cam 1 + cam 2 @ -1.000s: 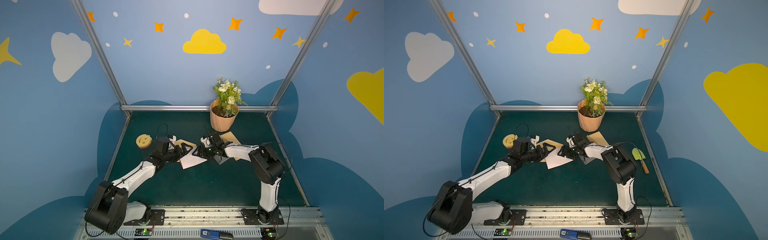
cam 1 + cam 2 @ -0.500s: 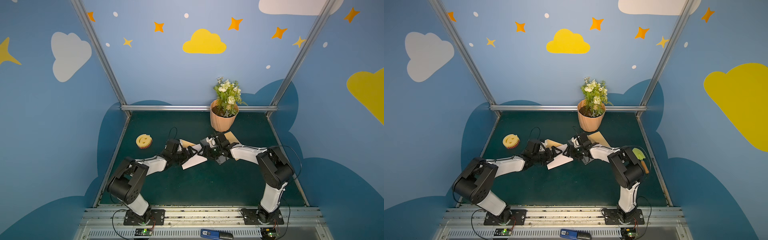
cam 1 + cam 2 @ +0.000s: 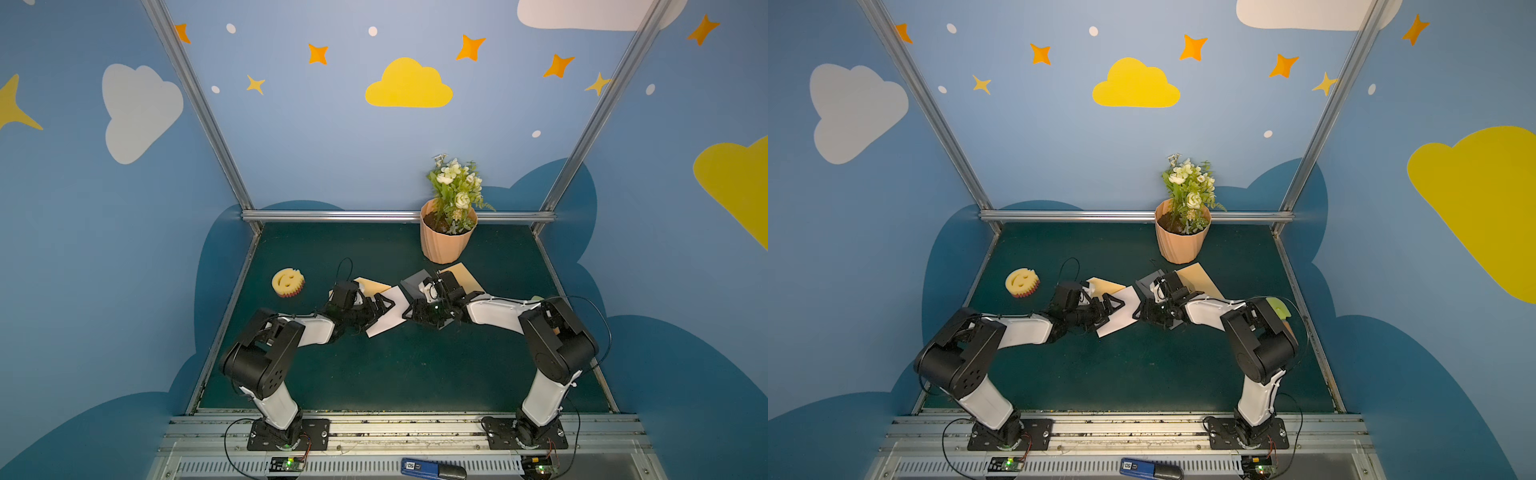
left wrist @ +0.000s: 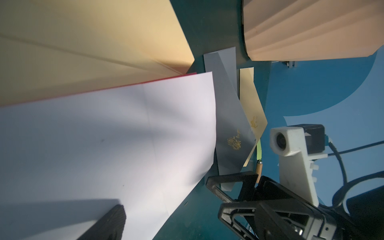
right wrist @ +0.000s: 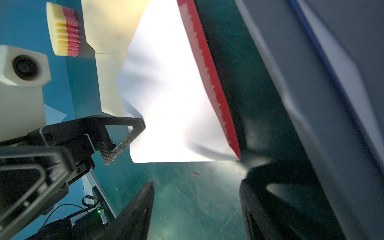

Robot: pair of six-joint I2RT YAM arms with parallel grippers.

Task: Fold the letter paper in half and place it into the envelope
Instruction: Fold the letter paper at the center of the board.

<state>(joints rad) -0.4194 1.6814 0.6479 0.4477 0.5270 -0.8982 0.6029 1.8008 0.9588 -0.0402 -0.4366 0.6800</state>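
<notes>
While left end effector [image 3: 385,307] gapes at letter paper's [image 3: 391,322] edge, right end effector [image 3: 409,311] gapes opposite.

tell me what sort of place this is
Most likely a staged robot test booth, not a real room: blue walls painted with a yellow cloud and stars, aluminium frame posts, and a left arm and right arm bolted to a metal rail beside a green mat.

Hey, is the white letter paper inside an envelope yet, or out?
Out. The white paper lies exposed on the mat, one edge over the tan envelope, not tucked inside.
</notes>
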